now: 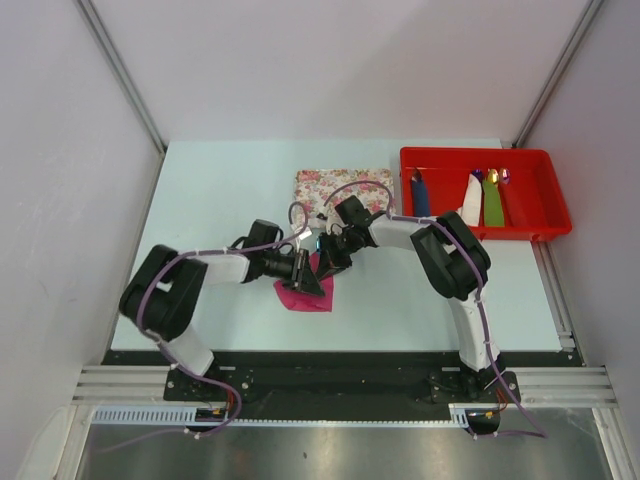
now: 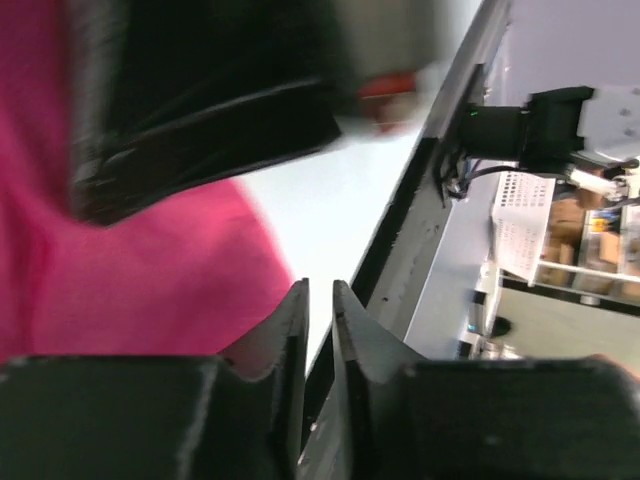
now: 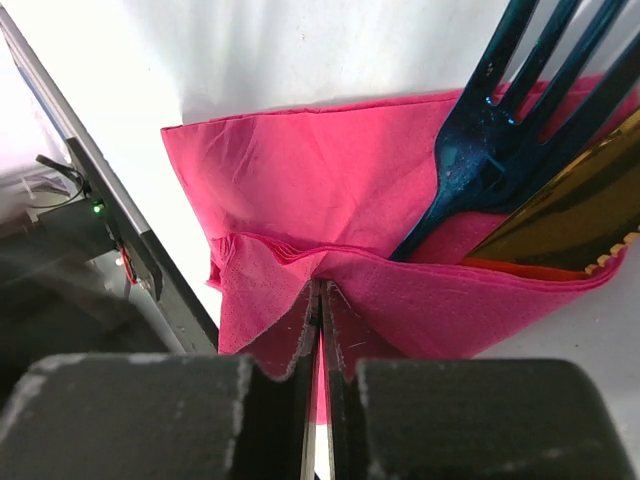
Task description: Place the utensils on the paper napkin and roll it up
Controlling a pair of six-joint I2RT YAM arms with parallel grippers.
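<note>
The magenta paper napkin [image 1: 300,295] lies mid-table, mostly under both grippers. In the right wrist view the napkin [image 3: 320,180] is folded over the dark teal fork [image 3: 500,120] and the gold knife [image 3: 570,215], whose ends stick out at the right. My right gripper [image 3: 322,288] is shut on the folded near edge of the napkin and lifts it slightly. It also shows in the top view [image 1: 332,262]. My left gripper [image 2: 320,290] stands beside the napkin [image 2: 130,270], its jaws nearly together with nothing between them. In the top view it [image 1: 318,283] is over the napkin's left part.
A floral cloth [image 1: 340,183] lies just behind the grippers. A red bin [image 1: 540,200] at the back right holds a blue [image 1: 420,195], a white [image 1: 472,203] and a green [image 1: 494,202] rolled bundle. The table's near edge [image 2: 400,250] runs close by.
</note>
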